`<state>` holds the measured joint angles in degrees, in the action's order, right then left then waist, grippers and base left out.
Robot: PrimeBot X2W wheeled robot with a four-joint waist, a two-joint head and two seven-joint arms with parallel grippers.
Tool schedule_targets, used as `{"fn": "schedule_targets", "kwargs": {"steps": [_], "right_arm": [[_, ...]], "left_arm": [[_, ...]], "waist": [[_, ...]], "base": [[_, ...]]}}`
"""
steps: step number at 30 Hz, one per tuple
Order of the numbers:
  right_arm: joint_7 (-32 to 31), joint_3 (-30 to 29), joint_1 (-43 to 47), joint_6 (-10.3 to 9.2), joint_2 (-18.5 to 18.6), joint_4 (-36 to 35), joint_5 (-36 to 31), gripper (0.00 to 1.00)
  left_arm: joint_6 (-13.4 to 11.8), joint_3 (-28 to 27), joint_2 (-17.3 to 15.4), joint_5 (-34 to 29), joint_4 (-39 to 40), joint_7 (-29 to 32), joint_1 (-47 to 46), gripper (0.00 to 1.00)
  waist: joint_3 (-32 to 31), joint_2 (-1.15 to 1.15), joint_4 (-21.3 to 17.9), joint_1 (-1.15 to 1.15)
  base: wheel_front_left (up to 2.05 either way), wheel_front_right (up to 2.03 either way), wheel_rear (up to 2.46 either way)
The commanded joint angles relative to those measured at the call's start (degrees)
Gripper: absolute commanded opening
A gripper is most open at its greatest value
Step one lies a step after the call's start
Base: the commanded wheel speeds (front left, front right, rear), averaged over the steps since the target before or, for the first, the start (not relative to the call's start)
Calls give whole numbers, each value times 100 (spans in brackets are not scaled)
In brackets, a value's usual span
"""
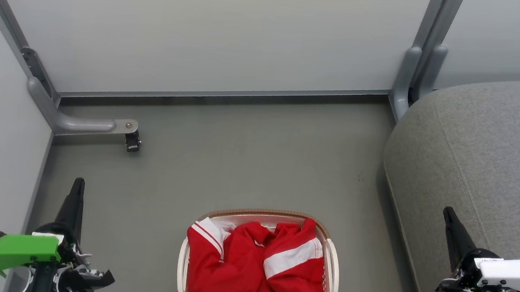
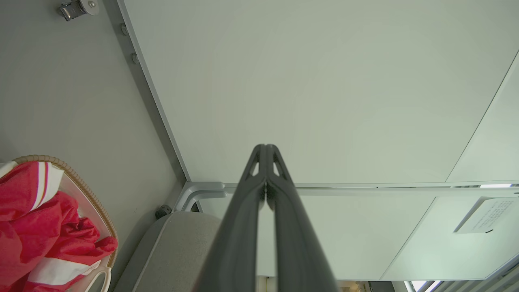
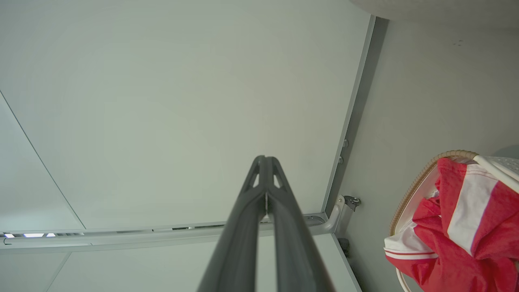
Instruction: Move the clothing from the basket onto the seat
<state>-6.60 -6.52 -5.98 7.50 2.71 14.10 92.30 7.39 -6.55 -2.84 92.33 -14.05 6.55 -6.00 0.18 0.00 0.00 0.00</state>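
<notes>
Red clothing [image 1: 252, 271] with white bands lies bunched in the cream basket [image 1: 332, 262], which stands on the floor at the bottom centre of the head view. The grey seat [image 1: 488, 153] fills the right side, beside the basket. My left gripper [image 1: 77, 185] is shut and empty at the lower left, well left of the basket. My right gripper [image 1: 448, 214] is shut and empty at the lower right, in front of the seat's edge. In the left wrist view the gripper [image 2: 266, 151] points at a white panel, with the clothing [image 2: 36, 227] at the left. The right wrist view shows the closed gripper [image 3: 265, 162] and the clothing [image 3: 466, 227] at the right.
White partition panels [image 1: 204, 31] wall in the back and left. A grey metal foot with a caster [image 1: 131, 141] juts onto the floor at the back left. Bare grey floor [image 1: 248, 164] lies between the panels, the basket and the seat.
</notes>
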Motion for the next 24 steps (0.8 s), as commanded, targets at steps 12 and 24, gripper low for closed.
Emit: {"fn": "schedule_targets", "kwargs": {"steps": [12, 24], "right_arm": [[-3, -7, -47, -2, 34, -22, 23, 0], [-3, -7, -47, -2, 34, -22, 23, 0]], "left_arm": [[28, -7, -5, 19, 7, 13, -53, 0], [28, -7, -5, 19, 7, 13, -53, 0]], "waist": [[0, 0, 0, 0], [0, 0, 0, 0]], "base": [[0, 0, 0], [0, 0, 0]]}}
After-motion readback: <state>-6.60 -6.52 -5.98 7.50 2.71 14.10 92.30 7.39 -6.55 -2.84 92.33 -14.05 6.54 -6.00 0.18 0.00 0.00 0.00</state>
